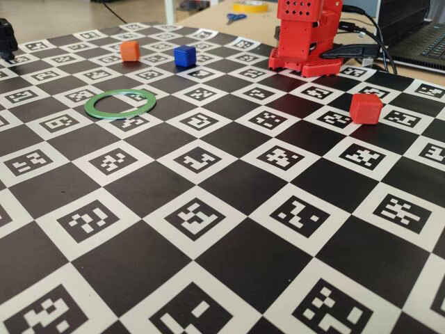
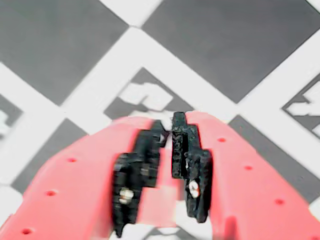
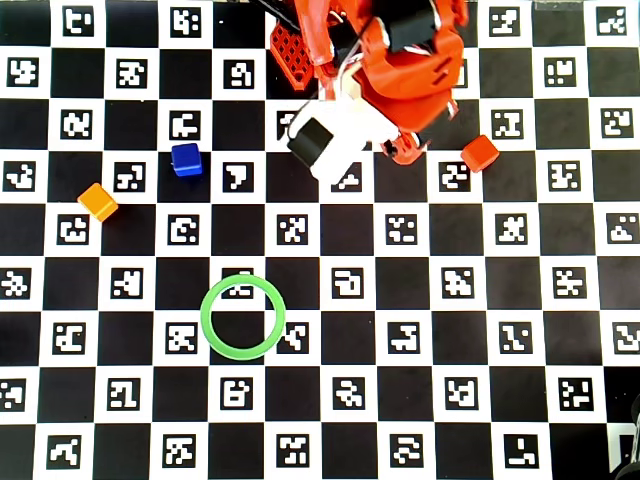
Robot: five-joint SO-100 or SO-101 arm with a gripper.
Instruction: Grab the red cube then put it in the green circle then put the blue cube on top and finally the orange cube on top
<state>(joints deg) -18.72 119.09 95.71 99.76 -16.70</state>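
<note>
A black-and-white checkered mat (image 1: 208, 209) printed with square marker codes covers the worktop, and a strip of bare wooden desk with scissors (image 1: 236, 17), a yellow tape roll (image 1: 250, 6) and a laptop (image 1: 424, 38) runs behind it in the fixed view.

In the wrist view the claw (image 2: 168, 131) hangs over the mat with its two red fingers drawn together, black pads nearly touching at the tips and nothing between them. In the overhead view the red arm (image 3: 400, 70) sits folded over its base at the top edge of the mat.

The red cube (image 3: 480, 153) rests on the mat just right of the arm in the overhead view, untouched. The blue cube (image 3: 186, 159) lies well to the left of the arm, and the orange cube (image 3: 98, 201) sits farther left and slightly lower, apart from the blue one. The green circle (image 3: 206, 330) lies flat below the blue cube, toward the mat's middle, with its centre empty and well away from all three cubes.
</note>
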